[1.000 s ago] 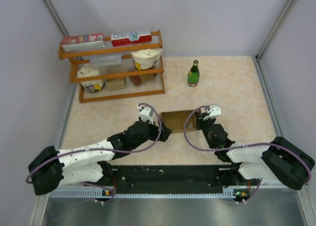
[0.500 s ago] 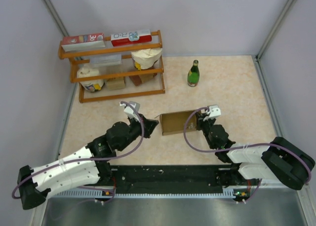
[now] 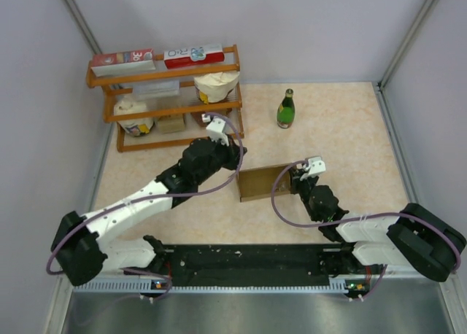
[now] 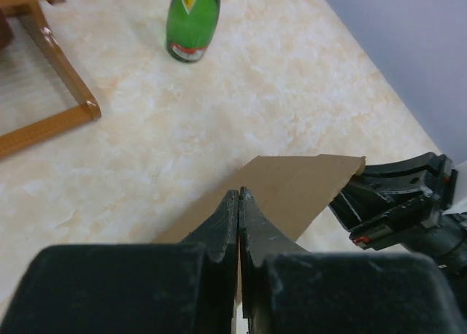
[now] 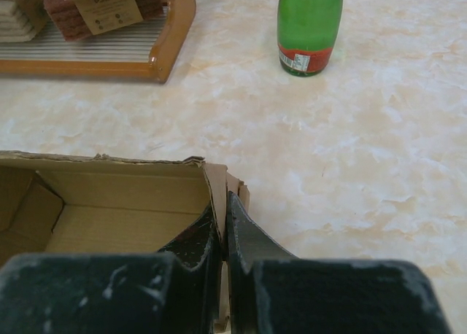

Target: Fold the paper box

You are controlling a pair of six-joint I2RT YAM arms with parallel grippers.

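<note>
well, one paper box sits open-topped, arm-side of the one green bottle; right gripper pinches its right end wall, left gripper is clear of it; table lies open right of the bottle.

Far left: wooden shelf rack blocks the counter up to the wall.
Far centre: green bottle upright, bare counter all round.
Centre: paper box, right pincer clamped on its right end, left pincer free above it; far and near sides open.
Right: open passage.
</note>
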